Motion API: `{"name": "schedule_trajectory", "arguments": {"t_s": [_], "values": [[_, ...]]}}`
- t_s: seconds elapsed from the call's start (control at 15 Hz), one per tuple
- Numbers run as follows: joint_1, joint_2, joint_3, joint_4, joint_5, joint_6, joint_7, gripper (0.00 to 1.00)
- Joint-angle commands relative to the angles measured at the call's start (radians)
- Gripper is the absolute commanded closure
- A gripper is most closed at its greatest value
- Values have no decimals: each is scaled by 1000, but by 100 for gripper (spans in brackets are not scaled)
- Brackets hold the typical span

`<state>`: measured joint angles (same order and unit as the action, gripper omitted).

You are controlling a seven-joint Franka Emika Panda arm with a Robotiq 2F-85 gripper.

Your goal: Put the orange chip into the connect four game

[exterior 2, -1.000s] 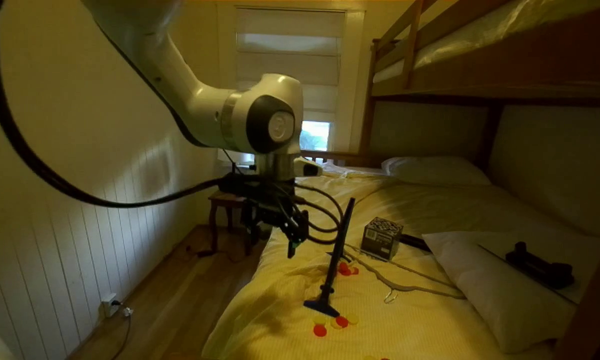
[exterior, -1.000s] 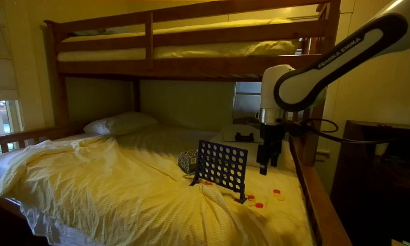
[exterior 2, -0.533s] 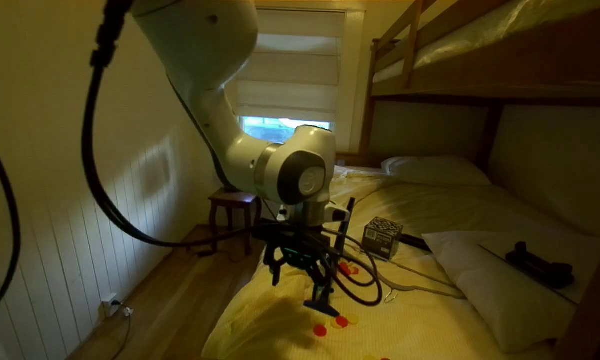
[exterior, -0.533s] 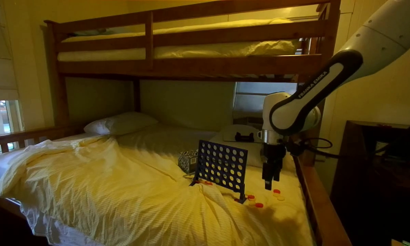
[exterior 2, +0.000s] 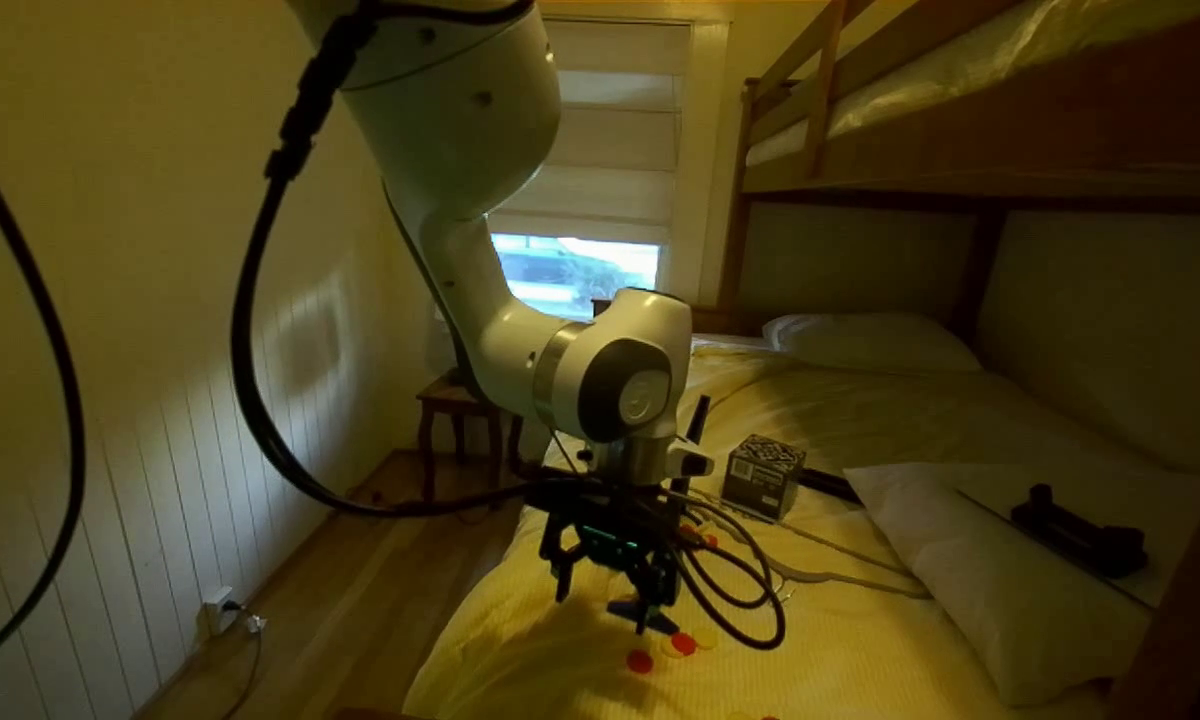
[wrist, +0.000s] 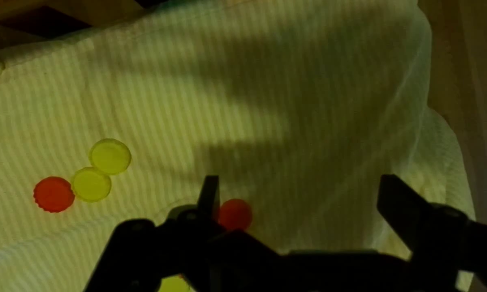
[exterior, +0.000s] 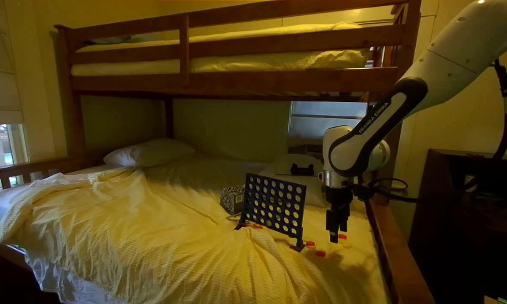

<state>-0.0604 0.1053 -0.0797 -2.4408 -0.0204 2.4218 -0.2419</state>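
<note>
Early stage: the gripper [wrist: 299, 182], spread wide and holding nothing, hangs near an orange chip [wrist: 237, 214] lying loose outside the connect four game [exterior: 275, 204]; grasping, lifting and slotting apparently remain.

In an exterior view, white capitals set on black along the robot arm [exterior: 384, 114] read "FRANKA EMIKA". The mark on its round joint cap [exterior 2: 645, 397] and the print on the patterned box [exterior 2: 760, 488] cannot be made out.
</note>
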Motion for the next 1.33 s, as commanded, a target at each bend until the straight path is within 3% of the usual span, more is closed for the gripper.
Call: {"name": "schedule_trajectory", "arguments": {"t_s": [0.0, 0.6, 1.27], "values": [[-7, 18, 7, 8, -18, 12, 2, 0], [-78, 203, 27, 73, 24, 143, -231, 0], [-209, 361, 153, 198, 68, 224, -421, 3]]}}
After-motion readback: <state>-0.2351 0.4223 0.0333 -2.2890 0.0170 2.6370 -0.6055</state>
